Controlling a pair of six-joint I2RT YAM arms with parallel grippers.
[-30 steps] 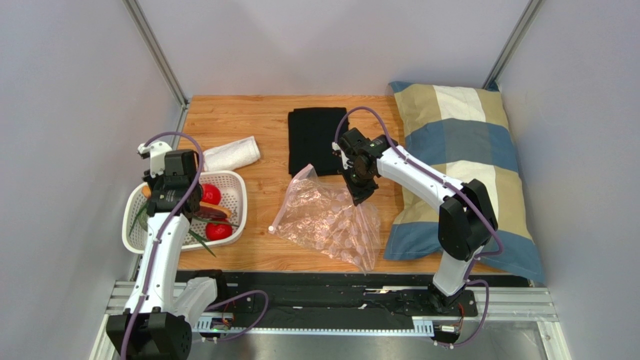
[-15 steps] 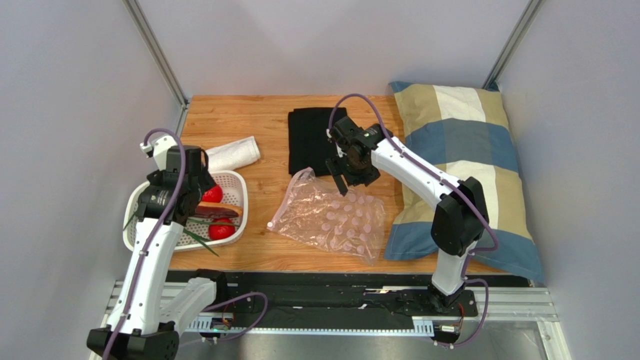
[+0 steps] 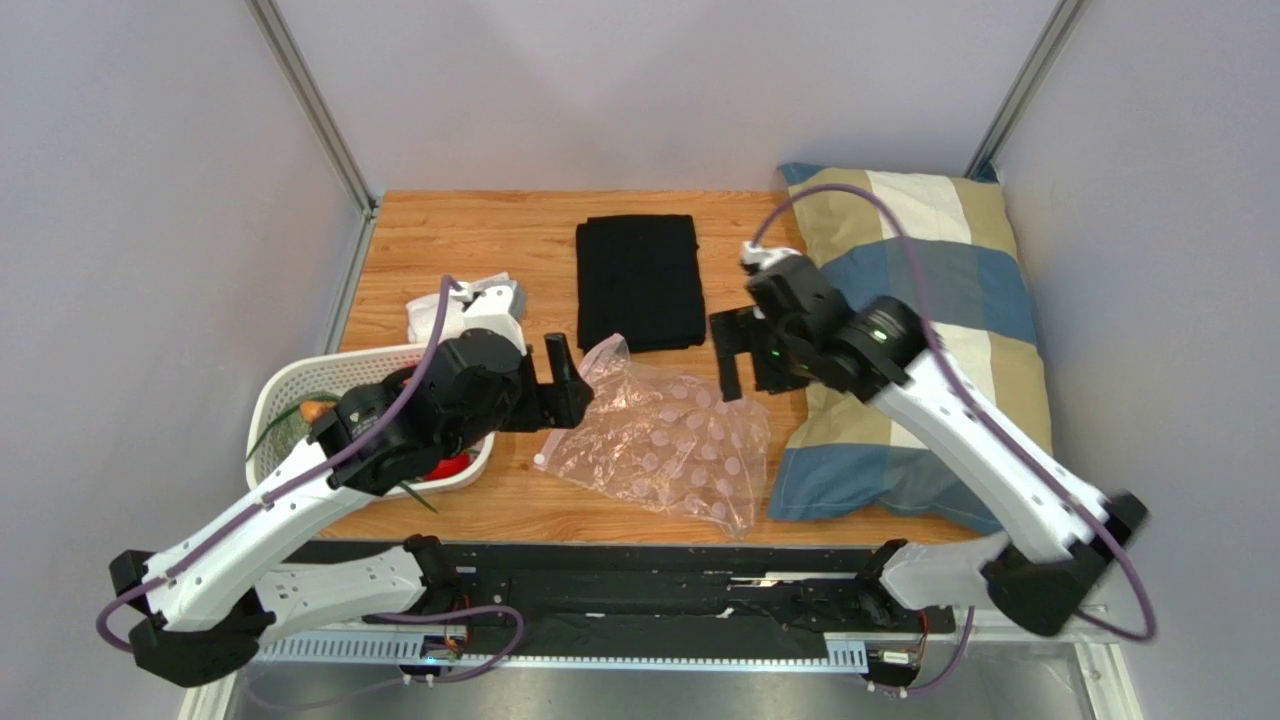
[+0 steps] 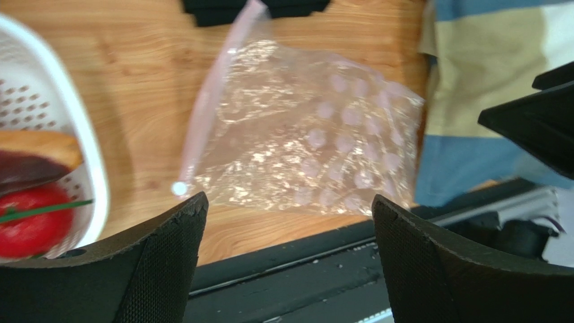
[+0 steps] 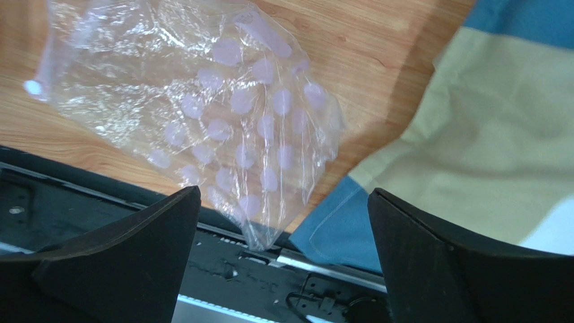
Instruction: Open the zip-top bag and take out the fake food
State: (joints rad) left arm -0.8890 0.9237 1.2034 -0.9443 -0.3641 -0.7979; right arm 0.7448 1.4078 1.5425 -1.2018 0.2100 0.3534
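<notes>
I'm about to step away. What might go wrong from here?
1. The zip-top bag lies loose, one corner at the table's near edge; a brush from the open left gripper or right gripper might push it off.
2. The left arm crosses above the white basket holding the fake food and might knock it.

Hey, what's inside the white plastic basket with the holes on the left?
A red round toy fruit with a thin green stem across it and an orange piece show in the white perforated basket. The left arm covers most of the rest from above.
</notes>
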